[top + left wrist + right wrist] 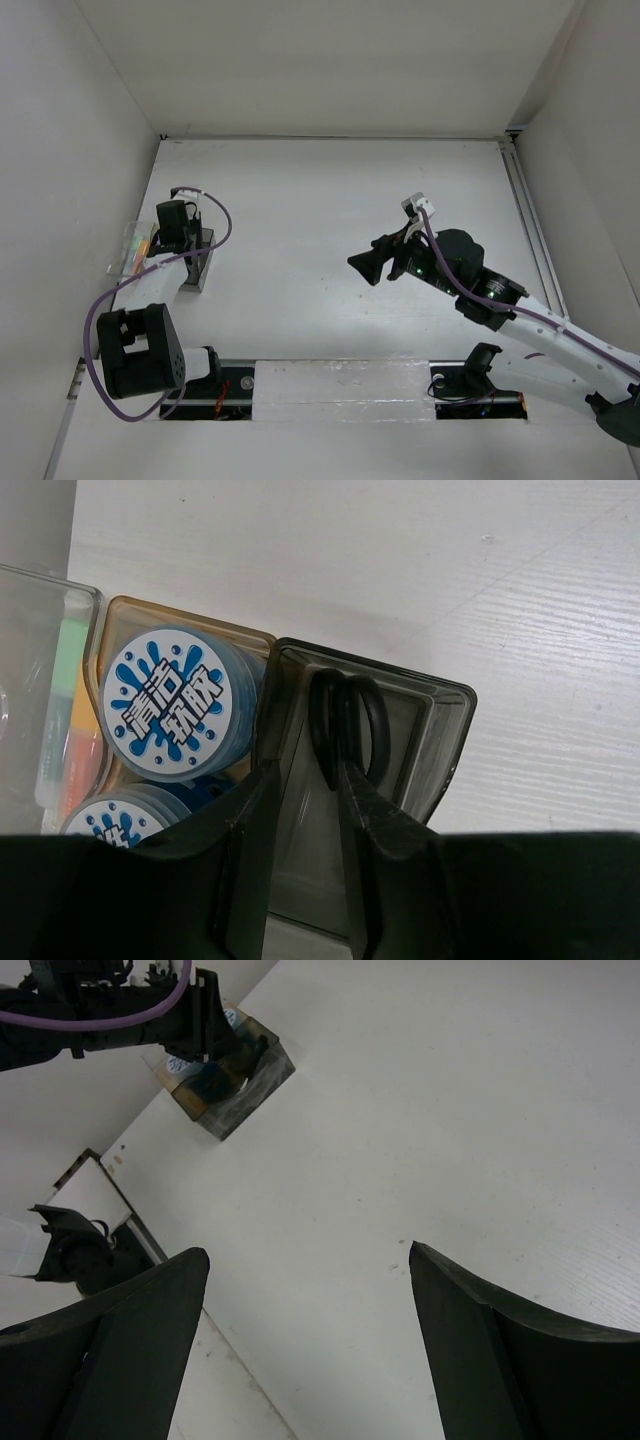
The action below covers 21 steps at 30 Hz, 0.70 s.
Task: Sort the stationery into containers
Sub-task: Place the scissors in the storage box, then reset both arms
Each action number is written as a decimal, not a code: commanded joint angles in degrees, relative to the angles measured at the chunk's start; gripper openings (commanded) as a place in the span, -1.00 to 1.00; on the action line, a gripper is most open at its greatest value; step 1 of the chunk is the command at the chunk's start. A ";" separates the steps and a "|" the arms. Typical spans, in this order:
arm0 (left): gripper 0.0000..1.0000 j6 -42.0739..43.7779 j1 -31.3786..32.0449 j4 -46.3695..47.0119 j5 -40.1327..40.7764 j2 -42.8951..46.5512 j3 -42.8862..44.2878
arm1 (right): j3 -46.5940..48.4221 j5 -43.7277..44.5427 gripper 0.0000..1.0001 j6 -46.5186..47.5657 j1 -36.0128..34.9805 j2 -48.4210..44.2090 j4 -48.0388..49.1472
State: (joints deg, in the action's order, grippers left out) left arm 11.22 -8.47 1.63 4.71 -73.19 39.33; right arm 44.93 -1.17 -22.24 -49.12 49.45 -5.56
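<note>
The smoky dark bin point(445, 740) holds the black-handled scissors point(372, 720), handles leaning on its far wall. Two blue-and-white rolls point(168, 702) lie in a brownish translucent compartment just left of it. The clear bin point(30, 680) at far left holds pens and a highlighter, seen as green and orange shapes point(78, 730). My left gripper point(303, 775) hangs over the dark bin, jaws a little apart with only the bin floor between them; its right fingertip is next to a scissors handle. My right gripper point(310, 1260) is wide open and empty above the bare table, far from the bins.
In the top view the bins point(195, 265) stand at the left edge by the wall, with my left gripper point(185, 240) above them and my right gripper point(365, 265) at mid-table. A metal rail point(530, 230) runs along the right side. The arm bases are at the near edge.
</note>
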 commanded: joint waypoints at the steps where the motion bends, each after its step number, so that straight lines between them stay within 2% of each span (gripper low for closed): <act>1: -0.48 -0.76 -0.06 0.48 0.21 0.67 1.18 | -0.01 -0.68 0.74 0.18 0.26 -0.94 3.01; 8: -0.19 -0.76 -0.06 -2.16 -1.54 6.91 4.88 | -0.01 -1.20 0.74 0.18 0.26 0.21 3.54; 9: -0.06 -0.76 -0.06 -2.68 -1.55 8.05 5.49 | -0.01 -1.20 0.74 0.18 0.26 0.21 3.54; 12: -0.06 -0.76 2.32 -4.96 -2.33 12.44 7.42 | -0.01 -1.20 0.74 0.18 0.26 0.82 3.54; 15: -0.03 -2.52 2.93 -7.60 -7.86 18.07 10.58 | -0.01 -1.20 0.74 0.18 0.26 1.35 3.54; 16: 0.32 -4.18 2.93 -8.13 -9.53 19.73 11.81 | -0.01 -1.20 0.74 0.18 0.26 1.35 3.54; 17: 0.99 -5.06 2.93 -9.35 -12.68 22.97 12.43 | -0.01 -1.20 0.74 0.18 0.26 1.35 3.54; 21: 1.00 -8.06 2.93 -12.25 -18.41 32.02 13.84 | 1.30 0.46 0.77 0.79 0.26 1.88 2.85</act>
State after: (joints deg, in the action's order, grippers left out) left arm 6.61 -5.58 -7.62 -6.46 -47.33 50.70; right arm 44.91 -1.52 -22.24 -49.12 51.16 -5.39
